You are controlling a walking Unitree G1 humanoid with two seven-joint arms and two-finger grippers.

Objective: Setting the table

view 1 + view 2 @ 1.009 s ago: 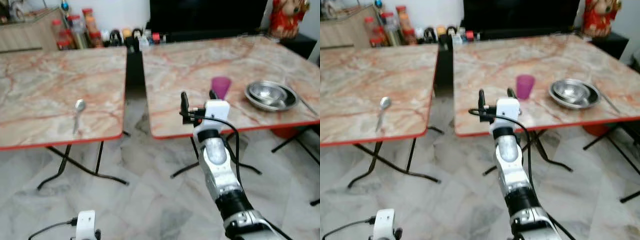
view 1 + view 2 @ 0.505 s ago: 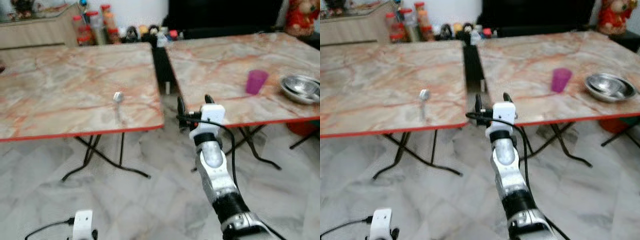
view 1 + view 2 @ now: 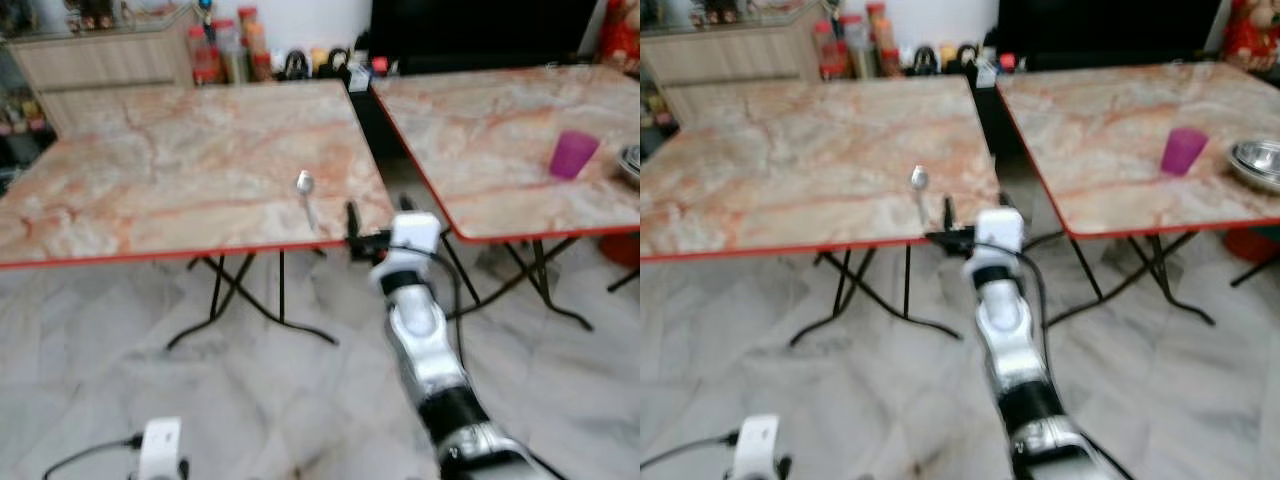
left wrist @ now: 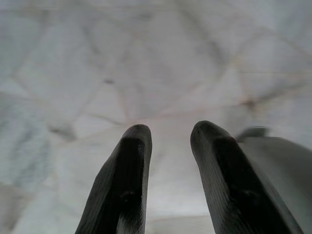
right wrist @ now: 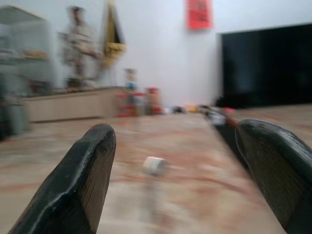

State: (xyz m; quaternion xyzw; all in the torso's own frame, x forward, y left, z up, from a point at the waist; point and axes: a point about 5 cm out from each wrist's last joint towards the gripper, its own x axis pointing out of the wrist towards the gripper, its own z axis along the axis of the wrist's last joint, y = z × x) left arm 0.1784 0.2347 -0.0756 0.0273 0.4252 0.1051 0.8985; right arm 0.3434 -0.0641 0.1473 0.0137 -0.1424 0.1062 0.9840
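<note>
Spoon [image 3: 305, 186] lies near the front edge of the left table [image 3: 150, 170]. Right gripper [image 3: 378, 222] hangs just before it, fingers wide and empty, likely ready to grab it.

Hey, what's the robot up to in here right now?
It is facing two marble-topped tables. Its right gripper, fingers open, is raised at the near edge of the left table, lined up on a spoon lying there. The left gripper hangs open over the floor. A purple cup stands on the right table.
</note>
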